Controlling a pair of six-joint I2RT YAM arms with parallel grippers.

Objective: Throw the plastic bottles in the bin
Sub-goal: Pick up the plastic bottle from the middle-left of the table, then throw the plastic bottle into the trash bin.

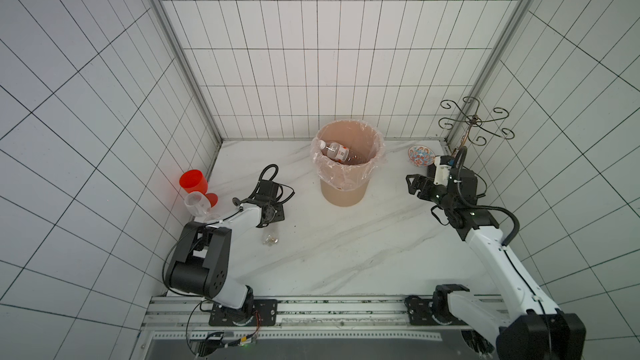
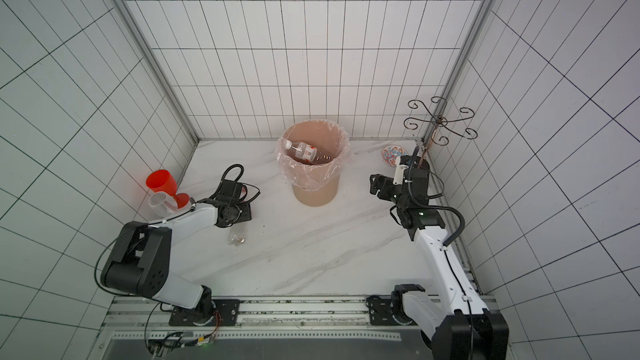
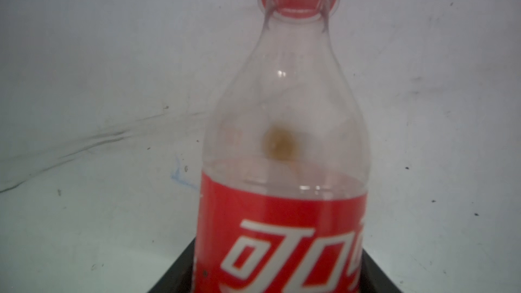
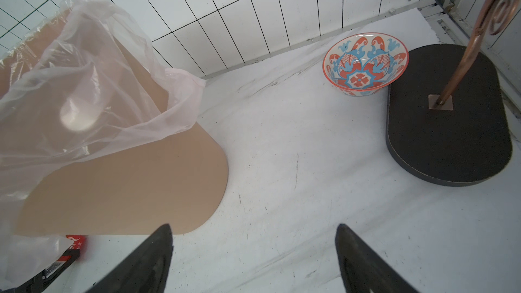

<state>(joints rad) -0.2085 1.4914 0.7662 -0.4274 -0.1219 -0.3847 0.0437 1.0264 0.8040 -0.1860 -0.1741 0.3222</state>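
The bin (image 1: 342, 197) stood near your right gripper (image 4: 253, 226), whose jaws hung spread and empty, likely parked clear of the rim. Your left gripper (image 3: 279, 274) sat low over the table (image 1: 346, 254), well apart from the bin. Its jaws pressed against both sides of the cola bottle (image 3: 282, 164) lying between them, probably clamped at the label for the lift. A white-capped bottle (image 1: 334, 151) already lay inside the bin.

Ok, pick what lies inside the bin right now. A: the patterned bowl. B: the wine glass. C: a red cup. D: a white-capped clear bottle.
D: in both top views a white-capped clear bottle lies slanted inside the bin, below its rim.
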